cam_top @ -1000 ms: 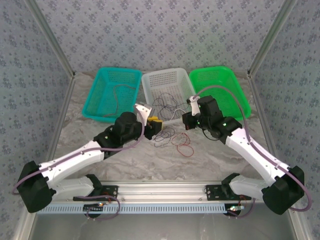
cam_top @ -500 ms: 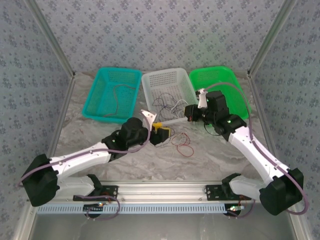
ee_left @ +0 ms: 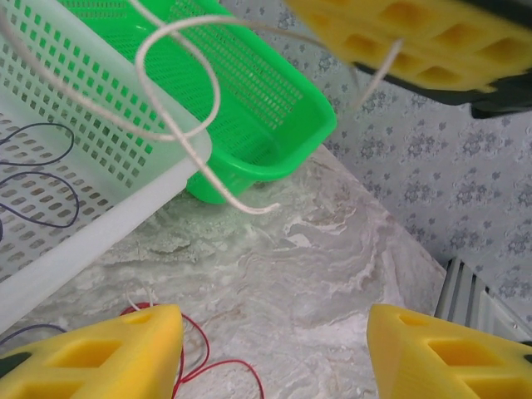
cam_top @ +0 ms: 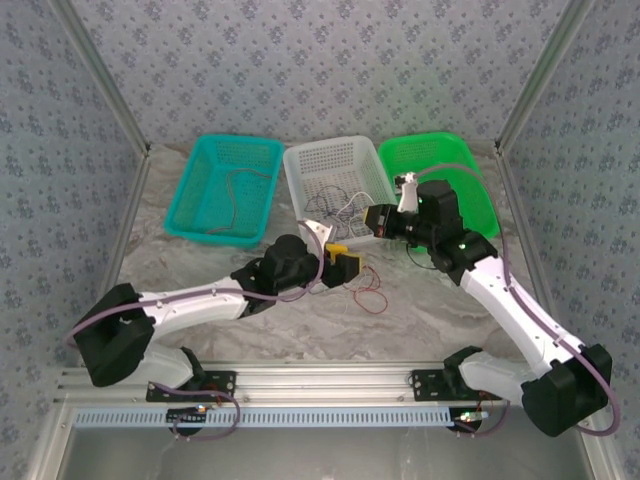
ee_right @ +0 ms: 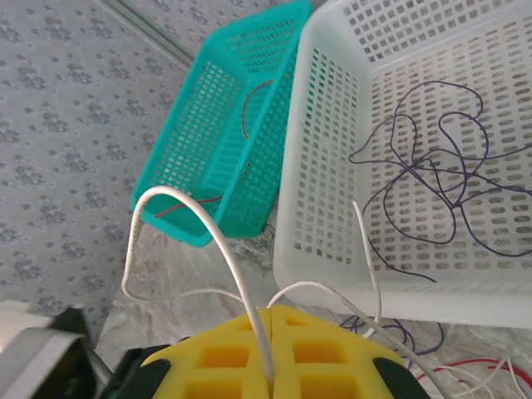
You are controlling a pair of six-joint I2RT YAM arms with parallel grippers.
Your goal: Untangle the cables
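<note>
Left arm (cam_top: 200,300) stretched low; left end effector (ee_left: 274,322) released wide; right end effector (ee_right: 268,322) raised, clenched on white cable (ee_right: 223,249).

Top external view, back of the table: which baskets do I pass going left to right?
teal basket → white basket → green basket

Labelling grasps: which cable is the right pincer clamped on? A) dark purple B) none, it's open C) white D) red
C: in the right wrist view the right pincer is shut, with the white cable running out from between its closed jaws.
</note>
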